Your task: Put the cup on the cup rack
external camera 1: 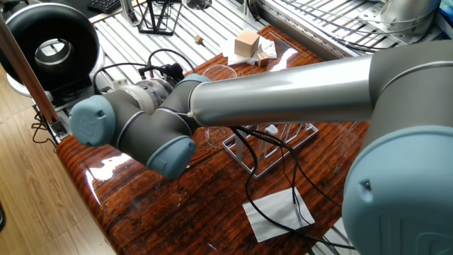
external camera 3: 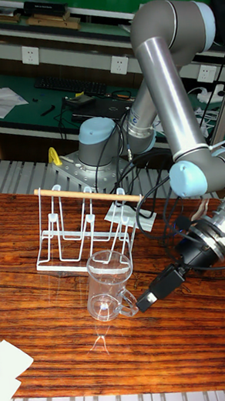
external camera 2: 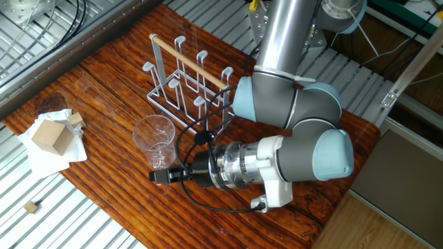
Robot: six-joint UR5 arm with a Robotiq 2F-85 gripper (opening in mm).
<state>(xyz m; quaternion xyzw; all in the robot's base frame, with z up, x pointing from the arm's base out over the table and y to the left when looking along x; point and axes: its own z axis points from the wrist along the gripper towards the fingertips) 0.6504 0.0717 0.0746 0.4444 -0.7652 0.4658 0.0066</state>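
The clear glass cup (external camera 2: pixel 154 134) stands upright on the wooden table, just in front of the cup rack (external camera 2: pixel 187 75), with its handle (external camera 3: pixel 127 306) turned toward the arm. In the tall fixed view the cup (external camera 3: pixel 108 282) is below the rack (external camera 3: pixel 76 230) with its wooden top rod. My gripper (external camera 2: pixel 156 176) lies low over the table at the handle, and its black fingers (external camera 3: pixel 146 298) reach the handle's side. The cup rests on the table. In one fixed view the arm hides most of the cup (external camera 1: pixel 216 71) and the rack (external camera 1: pixel 274 146).
A wooden block (external camera 2: pixel 50 135) sits on white paper at the table's left end, and a small cube (external camera 2: pixel 30 207) lies off the table. A grey-white sheet (external camera 1: pixel 277 212) lies near the rack. A black wire stand (external camera 1: pixel 157 15) is at the back. Cables trail from the wrist.
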